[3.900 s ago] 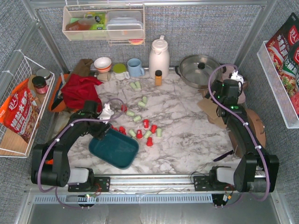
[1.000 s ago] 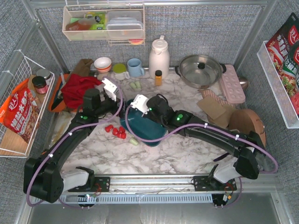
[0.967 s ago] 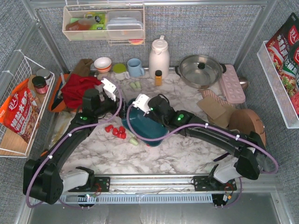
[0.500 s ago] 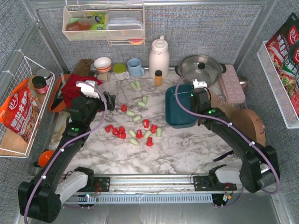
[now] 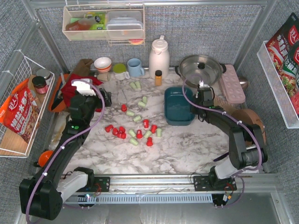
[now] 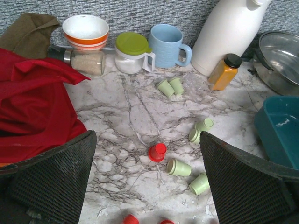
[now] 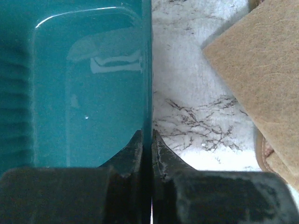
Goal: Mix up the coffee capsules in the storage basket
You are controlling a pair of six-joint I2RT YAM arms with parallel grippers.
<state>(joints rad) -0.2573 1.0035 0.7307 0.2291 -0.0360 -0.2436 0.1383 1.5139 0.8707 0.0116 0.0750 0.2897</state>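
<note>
- Right tool (image 7: 146, 136) shut tight on the thin right-hand wall of the storage basket (image 5: 176, 109), one dark finger inside the rim and the other outside it.
- Basket flat on the worktop (image 5: 187, 144), right of centre, just in front of the steel pan (image 5: 201, 69) and beside a tan fibrous mat (image 7: 252, 70).
- Smooth, glossy dark teal plastic; shallow, rectangular, rounded corners, with light glinting off the inner floor.
- Coffee capsules (image 5: 145, 123) scattered loose over the worktop to the left of the basket, apart from it and clear of both tools.
- Small tapered cups, some bright red (image 6: 157, 152), some pale mint green (image 6: 178, 167); some upright, several tipped on their sides.
- One green pair touching near the back, close to the small amber bottle (image 6: 223, 72).
- Left tool (image 6: 147, 140) with fingers spread wide and nothing between them, raised over the left side of the worktop at the edge of the scatter.
- Finger pads (image 6: 51, 182) black, with a fine mesh-like texture, framing several capsules in the wrist view without touching any.
- Basket well apart from the left tool, only its corner showing at the right edge of that view.
- Worktop of white stone-look surface with grey veining.
- Crumpled red cloth (image 6: 32, 107) just left of the left tool; blue mug (image 6: 167, 45) and tall white jug (image 5: 159, 58) along the back.
</note>
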